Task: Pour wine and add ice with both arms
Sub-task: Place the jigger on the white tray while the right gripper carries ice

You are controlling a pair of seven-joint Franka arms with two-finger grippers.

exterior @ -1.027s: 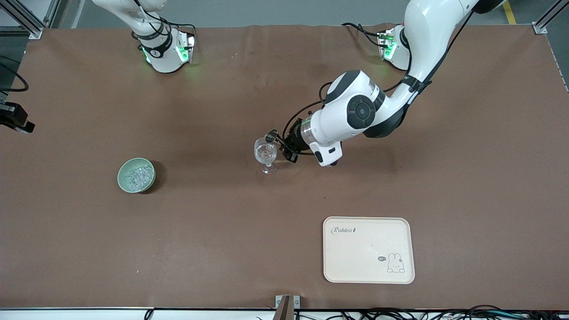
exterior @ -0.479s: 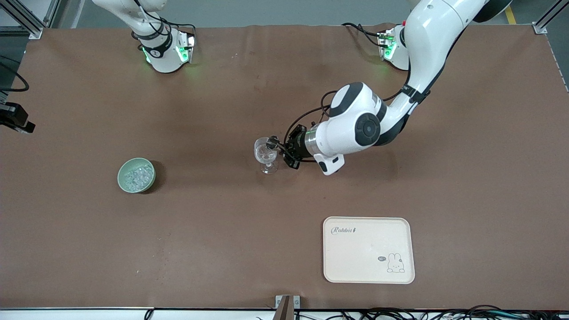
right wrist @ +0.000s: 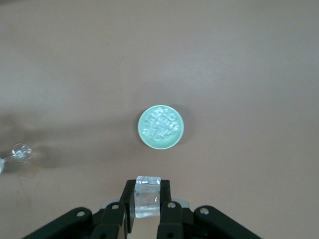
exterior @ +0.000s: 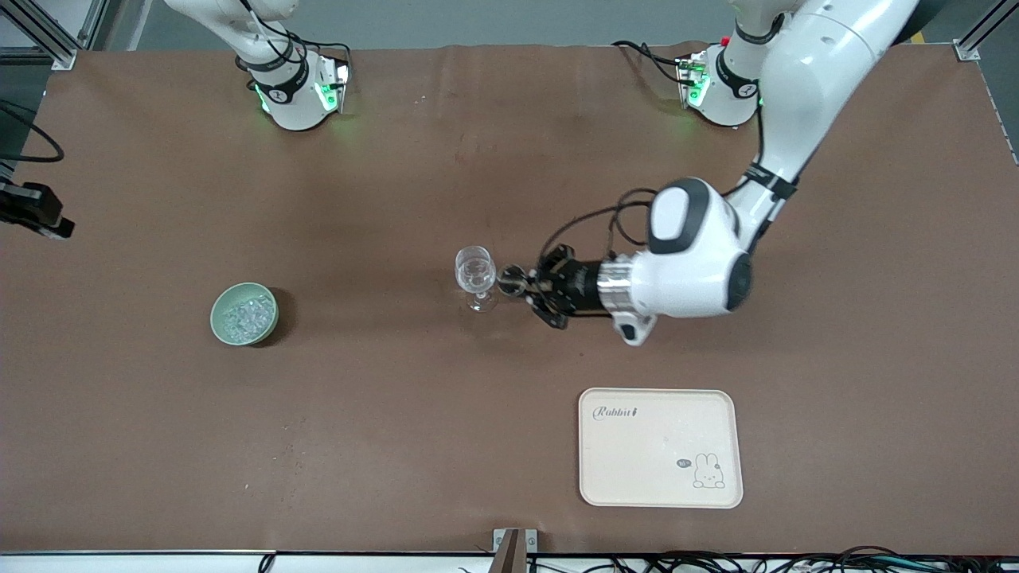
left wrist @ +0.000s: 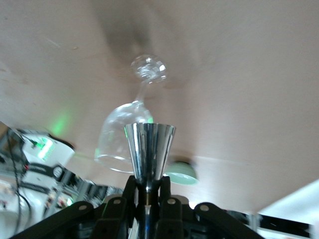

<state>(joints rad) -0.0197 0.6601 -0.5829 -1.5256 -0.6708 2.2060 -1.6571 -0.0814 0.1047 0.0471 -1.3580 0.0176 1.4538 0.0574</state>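
A small metal jigger (left wrist: 149, 149) is clamped in the left end effector (exterior: 529, 288), held level just beside the wine glass (exterior: 475, 270) mid-bench. An ice cube (right wrist: 147, 197) is clamped in the right end effector (right wrist: 147, 209), high above the ice bowl (exterior: 244, 313), which stands well apart from the glass, toward the right arm's end

My left pincer (exterior: 513, 282) reaches out slanting down, clamped tight; my right pincer (right wrist: 147, 199) hangs high, clamped too.
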